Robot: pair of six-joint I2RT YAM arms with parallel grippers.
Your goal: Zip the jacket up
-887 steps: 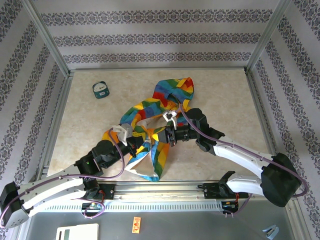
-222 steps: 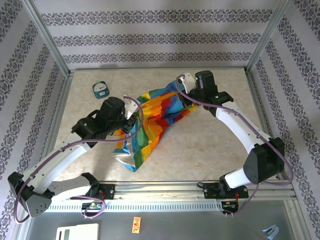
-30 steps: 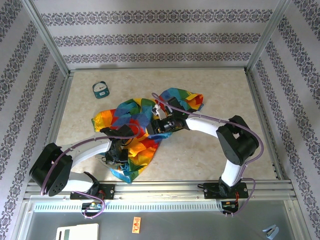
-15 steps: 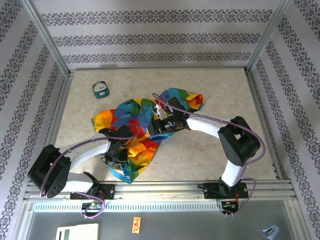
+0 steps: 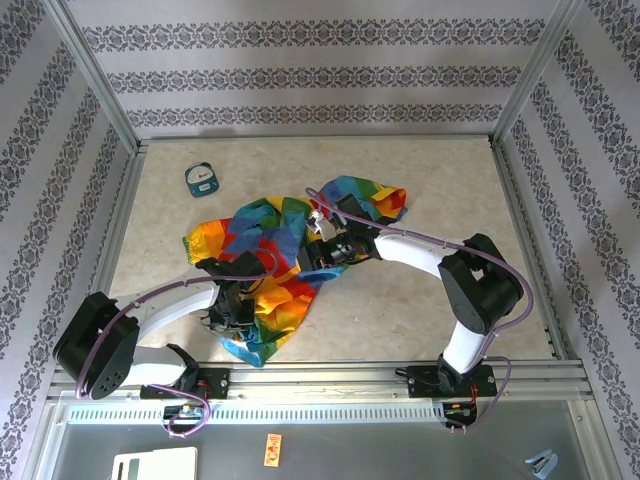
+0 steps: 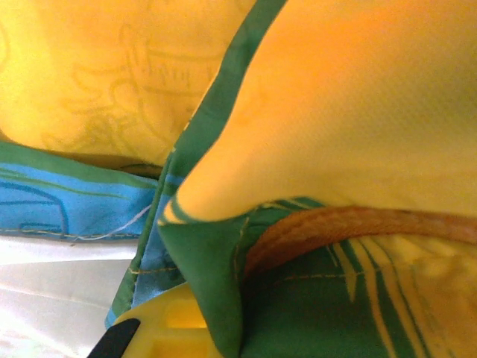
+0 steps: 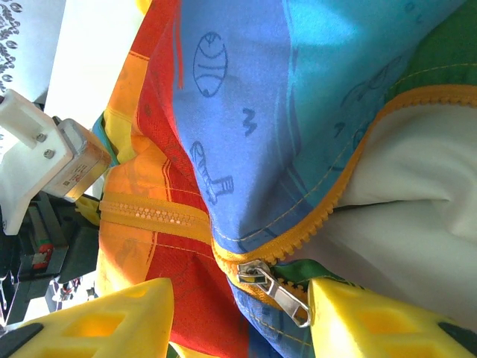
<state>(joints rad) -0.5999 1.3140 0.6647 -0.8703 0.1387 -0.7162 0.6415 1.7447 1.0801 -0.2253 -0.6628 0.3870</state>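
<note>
The rainbow patchwork jacket (image 5: 262,240) lies crumpled in the middle of the table. My left gripper (image 5: 235,308) is shut on its lower part; in the left wrist view green and yellow fabric (image 6: 335,112) folds over one yellow finger (image 6: 160,339). My right gripper (image 5: 312,258) sits at the jacket's centre, open. In the right wrist view its yellow fingers (image 7: 119,321) stand apart on either side of the silver zipper slider (image 7: 257,271). The pull tab (image 7: 291,300) lies close to the right-hand finger. Left of the slider the orange-yellow teeth (image 7: 149,212) are joined; right of it the whitish lining (image 7: 417,194) shows.
A small round teal gadget (image 5: 203,179) lies at the back left of the table. Metal frame rails (image 5: 120,230) border the table on both sides. Part of the left arm's white housing (image 7: 37,156) shows close by in the right wrist view.
The right gripper's jaws have opened wider around the zipper slider. Both arms and the jacket have shifted.
</note>
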